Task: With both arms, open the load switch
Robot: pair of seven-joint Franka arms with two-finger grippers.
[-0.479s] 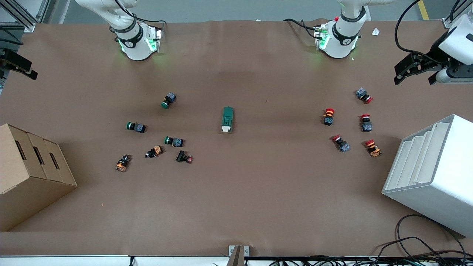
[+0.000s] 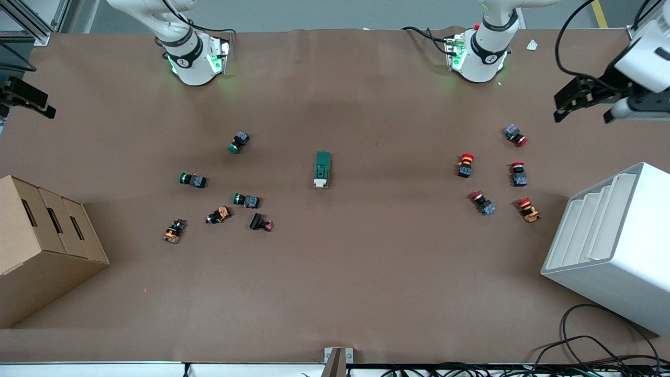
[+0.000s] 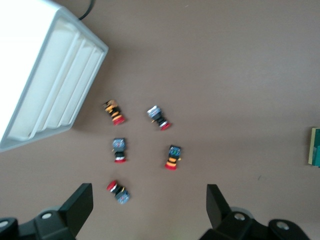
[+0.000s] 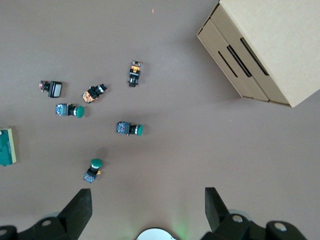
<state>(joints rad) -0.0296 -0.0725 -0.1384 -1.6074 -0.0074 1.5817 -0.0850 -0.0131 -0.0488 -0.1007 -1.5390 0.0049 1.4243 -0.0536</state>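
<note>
The load switch (image 2: pixel 322 169), a dark-green block with a white lever end turned toward the front camera, lies flat mid-table. It shows at the edge of the left wrist view (image 3: pixel 315 146) and of the right wrist view (image 4: pixel 6 146). No gripper touches it. My left gripper (image 2: pixel 583 104) hangs open over the left arm's end of the table, above a red-capped button (image 3: pixel 118 190), with nothing between its fingers (image 3: pixel 80 202). My right gripper (image 2: pixel 29 98) hangs open and empty (image 4: pixel 147 200) over the right arm's end of the table.
Several red-capped push buttons (image 2: pixel 482 202) lie toward the left arm's end, beside a white stepped rack (image 2: pixel 612 241). Green-capped buttons (image 2: pixel 239 141) and orange and black parts (image 2: pixel 219 214) lie toward the right arm's end, next to a cardboard box (image 2: pixel 42 246).
The left gripper has shifted slightly toward the middle of the table. The right gripper has shifted a little. The load switch has not moved.
</note>
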